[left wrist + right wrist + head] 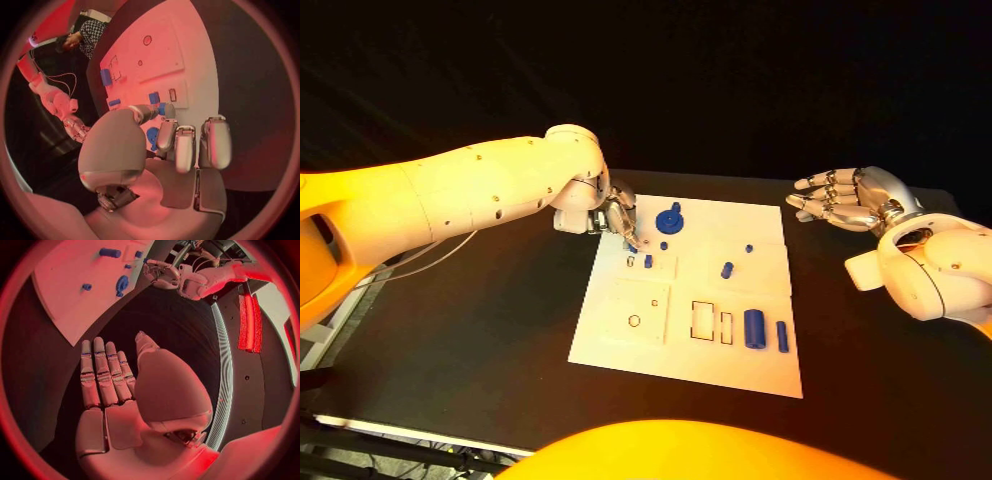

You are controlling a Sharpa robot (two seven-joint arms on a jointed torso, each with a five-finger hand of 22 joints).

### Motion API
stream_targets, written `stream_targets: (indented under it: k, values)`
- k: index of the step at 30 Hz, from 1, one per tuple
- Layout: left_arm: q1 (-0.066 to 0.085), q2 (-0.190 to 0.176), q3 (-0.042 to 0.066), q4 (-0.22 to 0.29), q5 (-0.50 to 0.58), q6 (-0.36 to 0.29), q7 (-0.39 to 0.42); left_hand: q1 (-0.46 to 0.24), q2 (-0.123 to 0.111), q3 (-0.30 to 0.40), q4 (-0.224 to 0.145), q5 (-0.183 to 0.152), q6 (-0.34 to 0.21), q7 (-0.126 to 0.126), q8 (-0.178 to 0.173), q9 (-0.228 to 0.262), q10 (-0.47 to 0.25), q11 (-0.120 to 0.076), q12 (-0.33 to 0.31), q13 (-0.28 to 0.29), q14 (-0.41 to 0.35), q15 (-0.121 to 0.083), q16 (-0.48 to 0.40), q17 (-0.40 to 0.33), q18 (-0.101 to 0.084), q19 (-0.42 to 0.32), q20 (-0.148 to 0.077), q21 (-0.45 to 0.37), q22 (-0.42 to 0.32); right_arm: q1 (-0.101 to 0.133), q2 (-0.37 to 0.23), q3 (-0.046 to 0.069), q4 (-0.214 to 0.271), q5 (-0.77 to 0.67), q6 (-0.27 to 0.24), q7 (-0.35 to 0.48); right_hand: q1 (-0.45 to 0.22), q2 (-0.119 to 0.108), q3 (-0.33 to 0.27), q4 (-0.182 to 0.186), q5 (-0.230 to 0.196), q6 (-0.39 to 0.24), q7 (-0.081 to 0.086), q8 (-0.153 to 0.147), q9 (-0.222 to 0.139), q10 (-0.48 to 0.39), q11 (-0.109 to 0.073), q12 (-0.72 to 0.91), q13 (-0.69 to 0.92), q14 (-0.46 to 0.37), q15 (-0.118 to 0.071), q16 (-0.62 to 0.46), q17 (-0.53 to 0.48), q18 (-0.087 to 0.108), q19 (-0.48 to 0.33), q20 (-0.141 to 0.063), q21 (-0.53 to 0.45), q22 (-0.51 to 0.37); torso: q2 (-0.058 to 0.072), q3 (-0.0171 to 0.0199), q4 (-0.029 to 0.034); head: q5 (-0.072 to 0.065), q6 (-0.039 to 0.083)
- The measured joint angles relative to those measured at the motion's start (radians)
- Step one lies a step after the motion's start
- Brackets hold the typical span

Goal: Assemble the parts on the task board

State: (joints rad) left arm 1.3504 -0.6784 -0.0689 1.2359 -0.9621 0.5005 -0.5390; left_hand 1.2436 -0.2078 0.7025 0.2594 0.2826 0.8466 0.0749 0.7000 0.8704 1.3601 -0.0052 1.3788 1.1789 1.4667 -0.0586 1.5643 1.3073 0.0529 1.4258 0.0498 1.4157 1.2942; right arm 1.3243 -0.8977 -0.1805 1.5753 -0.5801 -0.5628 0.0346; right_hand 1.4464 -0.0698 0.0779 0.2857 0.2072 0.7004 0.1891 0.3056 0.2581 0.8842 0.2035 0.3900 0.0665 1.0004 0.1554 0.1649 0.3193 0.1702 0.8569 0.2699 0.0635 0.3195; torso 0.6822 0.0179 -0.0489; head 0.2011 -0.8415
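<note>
The black table [473,330] carries the flat white rectangular task board [733,360] at its centre, and the work in hand appears to be the fitting of one small part near the board's 11 o'clock corner. The white left arm's silver left hand [606,215] hangs over that corner, fingers curled downward, and the left wrist view shows a small blue cylindrical peg [161,109] pinched at the fingertips [167,135]. The silver right hand [841,200] idles off the board at 2 o'clock, fingers apart and holding nothing. On the board, a round blue disc part with a raised stem [669,219] lies just beside the left hand; a long blue cylinder [754,328] and a slimmer blue bar [782,336] lie at 4 o'clock; a short blue pin [727,269] sits near centre. In my judgement the next move calls for lowering the peg squarely into a receptacle beneath the hand. Which hole it is aimed at is hidden under the fingers, but the dark outlined recesses [702,321] are clearly round or rectangular.
</note>
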Motion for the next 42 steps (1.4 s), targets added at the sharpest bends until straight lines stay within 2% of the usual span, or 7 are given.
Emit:
stream_targets:
  k: [10, 26, 42]
  values:
    - [-0.003, 0.013, -0.004, -0.007, -0.017, 0.011, 0.002, -0.005, -0.005, 0.0, 0.0, 0.0, 0.004, -0.001, 0.0, 0.0, 0.0, 0.0, 0.0, 0.002, 0.0, 0.0, 0.0, 0.0, 0.0, 0.0, 0.0, 0.0, 0.0, 0.0, 0.002, 0.0, 0.0, 0.0, 0.0, 0.0, 0.0, 0.0, 0.0, 0.0, 0.0, 0.0, 0.0, 0.0, 0.0, 0.0, 0.0, 0.0, 0.0, 0.0, 0.0, 0.0, 0.0, 0.0, 0.0, 0.0, 0.0, 0.0, 0.001, -0.0009, -0.0005, 0.0, -0.003]
    - [-0.012, 0.014, -0.008, -0.011, -0.04, 0.021, 0.005, -0.008, -0.008, 0.0, 0.0, 0.0, 0.007, -0.001, -0.002, -0.001, 0.0, 0.0, 0.0, 0.001, 0.0, 0.0, 0.0, 0.0, 0.0, 0.0, 0.0, 0.0, 0.0, -0.001, 0.001, 0.0, -0.001, 0.0, 0.001, 0.0, 0.0, 0.0, 0.0, 0.0, 0.0, 0.0, 0.0, 0.0, 0.0, 0.0, 0.0, 0.004, 0.0, 0.0, 0.0, 0.0, -0.001, 0.0, 0.0, 0.0, 0.0, -0.003, 0.0, 0.0005, 0.0001, -0.002, -0.006]
    - [-0.031, 0.006, -0.009, -0.008, -0.048, 0.019, 0.008, -0.012, -0.012, 0.0, 0.0, 0.003, 0.014, -0.004, -0.005, -0.001, 0.004, -0.004, 0.0, 0.003, 0.0, 0.0, 0.0, 0.0, 0.0, 0.0, 0.0, 0.0, 0.0, -0.001, 0.0, 0.0, 0.0, 0.0, 0.001, 0.001, 0.0, 0.0, 0.0, 0.0, 0.0, 0.0, 0.0, 0.0, -0.001, 0.0, 0.0, 0.004, 0.0, 0.0, 0.0, 0.0, -0.001, 0.0, 0.0, 0.0, 0.0, -0.003, -0.001, 0.0008, 0.0006, -0.001, -0.006]
